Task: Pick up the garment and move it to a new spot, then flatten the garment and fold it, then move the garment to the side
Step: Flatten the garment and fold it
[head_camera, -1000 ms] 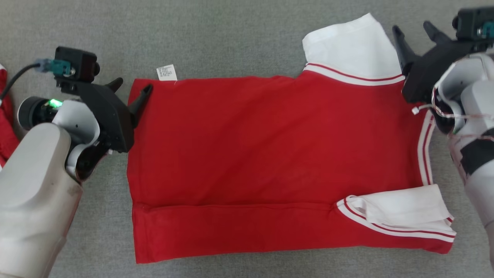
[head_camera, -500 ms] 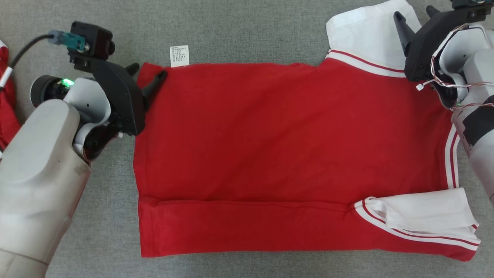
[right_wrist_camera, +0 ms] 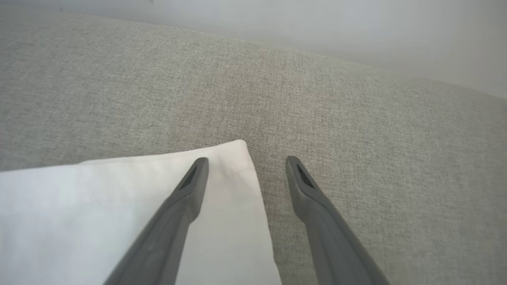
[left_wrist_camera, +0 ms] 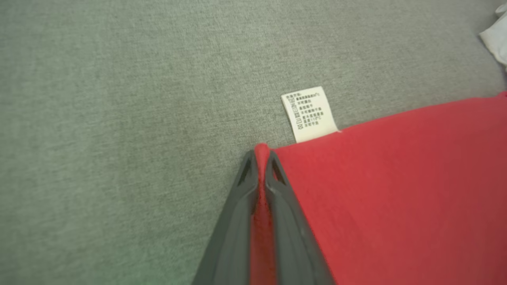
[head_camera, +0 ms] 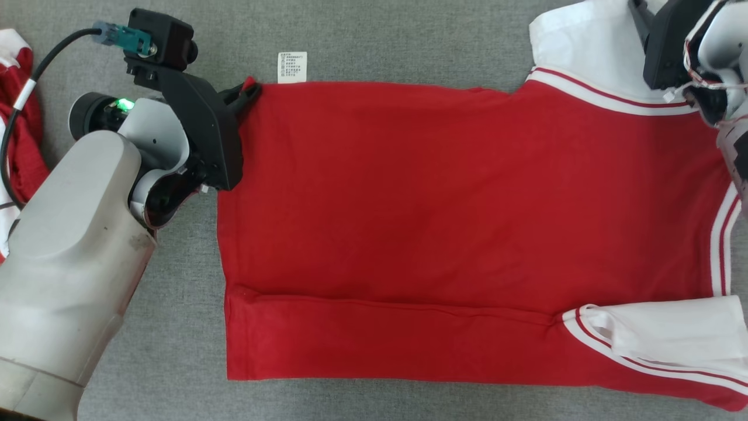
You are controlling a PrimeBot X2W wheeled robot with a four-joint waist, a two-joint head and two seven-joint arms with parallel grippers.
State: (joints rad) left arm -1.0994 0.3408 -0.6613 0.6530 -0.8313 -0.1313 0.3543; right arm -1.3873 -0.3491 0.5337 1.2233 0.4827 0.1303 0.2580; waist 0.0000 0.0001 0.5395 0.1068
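The garment is a red shirt with white sleeves and striped trim, spread flat on grey fabric; its near edge is folded over. My left gripper is shut on the garment's far left corner, and the left wrist view shows red cloth pinched between the two fingers beside a white care label. My right gripper is open over the far white sleeve, one finger above the cloth and one above the grey surface. The gripper's dark body is at the top right of the head view.
Another red and white cloth lies bunched at the left edge. The grey fabric surface stretches beyond the shirt, and a pale wall rises behind it in the right wrist view.
My left gripper has closed on the garment's far left corner. The head camera has shifted, so the whole scene sits further right and higher in view.
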